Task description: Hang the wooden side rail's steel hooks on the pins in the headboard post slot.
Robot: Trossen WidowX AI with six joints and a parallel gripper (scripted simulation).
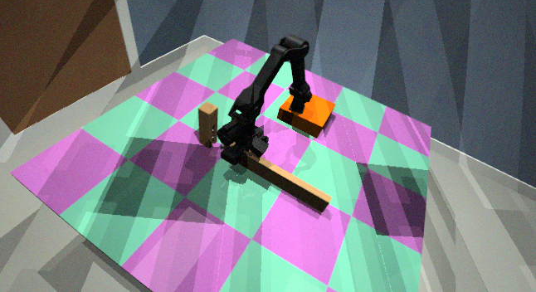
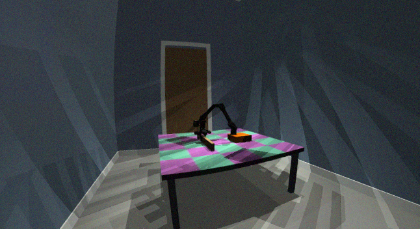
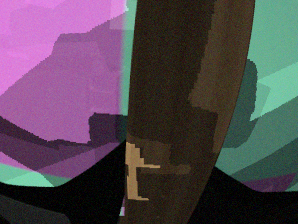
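The wooden side rail slants away from the post, with its far end low at the table. My gripper is shut on the rail close to its post-side end; a finger stands on each side in the wrist view. The headboard post stands upright just beyond the gripper in the top view, its slot side facing the rail. A gap shows between post and gripper. The steel hooks are hidden by the gripper, and the pins are too small to make out clearly. In the exterior view the post cannot be made out.
The arm's base stands on an orange block behind and to the right of the post. The arm arches from there over to the rail. The checkered table carries everything; broad shadows cross it.
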